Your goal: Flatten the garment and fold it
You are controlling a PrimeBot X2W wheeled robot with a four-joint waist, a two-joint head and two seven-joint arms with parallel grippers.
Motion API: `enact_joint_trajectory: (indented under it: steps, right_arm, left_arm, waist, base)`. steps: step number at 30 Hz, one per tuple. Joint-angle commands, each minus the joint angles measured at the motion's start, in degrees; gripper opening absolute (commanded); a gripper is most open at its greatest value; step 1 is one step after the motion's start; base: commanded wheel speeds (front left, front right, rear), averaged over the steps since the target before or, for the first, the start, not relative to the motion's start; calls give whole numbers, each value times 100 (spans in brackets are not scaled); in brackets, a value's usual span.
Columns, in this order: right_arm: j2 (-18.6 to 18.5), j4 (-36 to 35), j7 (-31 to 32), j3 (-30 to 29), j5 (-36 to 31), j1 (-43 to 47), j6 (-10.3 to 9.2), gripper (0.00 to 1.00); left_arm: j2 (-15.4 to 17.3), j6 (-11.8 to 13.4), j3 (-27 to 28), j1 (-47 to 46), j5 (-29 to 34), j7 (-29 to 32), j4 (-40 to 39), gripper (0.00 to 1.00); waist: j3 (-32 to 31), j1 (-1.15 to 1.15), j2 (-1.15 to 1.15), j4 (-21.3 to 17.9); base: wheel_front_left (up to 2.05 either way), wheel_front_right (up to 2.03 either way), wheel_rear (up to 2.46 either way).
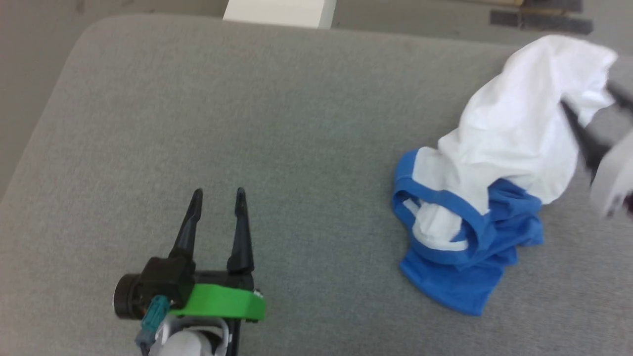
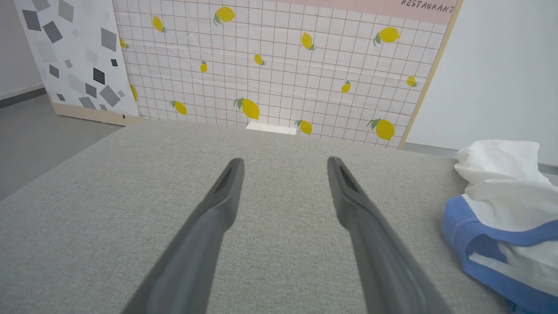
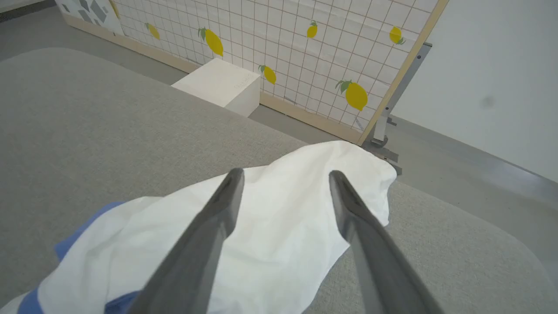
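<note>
Garment: thin white cotton shirt [image 1: 504, 148] with bright-blue sleeves and trim, crumpled in a heap at the right of the grey woven-fabric pad [image 1: 296, 123]. Blue folds lie on the near side, white is piled toward the far side.
My right claw [image 3: 283, 174]: fingers spread wide over the white cloth, nothing pinched.
My left claw [image 1: 218, 195]: near left, fingers parted, empty, above bare pad, well apart from the shirt.
Beyond: white box [image 3: 218, 83] on the floor past the far edge, with a lemon-print grid panel [image 2: 283, 65] behind it.

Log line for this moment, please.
garment: crumpled, unflattened | left gripper: open, apart from garment | right gripper: open, over garment's white part | grasp: none
</note>
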Motion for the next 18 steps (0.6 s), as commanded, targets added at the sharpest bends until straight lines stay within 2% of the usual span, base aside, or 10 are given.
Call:
enact_joint_trajectory:
  steps: [1, 9, 13, 18]
  right_arm:
    - [156, -309, 117, -140, 45, 439, -9, 100]
    - [957, -1839, 604, -665, -252, 2453, -9, 100]
    - [1211, -2058, 694, -622, -308, 3032, -9, 100]
    - [1293, -1823, 644, -435, -357, 3300, -9, 100]
  left_arm:
    - [-12, -53, 55, 108, 84, -27, -30, 100]
    - [-17, -150, 133, 306, 107, -27, -112, 100]
    - [-20, -180, 101, 282, 94, -27, -125, 100]
    - [-22, -201, 22, 191, 90, -27, -94, 100]
  waist:
    - [-420, 0, 0, -324]
    - [-450, 0, 0, -309]
    - [-350, 0, 0, -219]
    - [-220, 0, 0, -33]
  base:
    - [0, 0, 0]
    - [0, 0, 0]
    - [0, 0, 0]
    - [0, 0, 0]
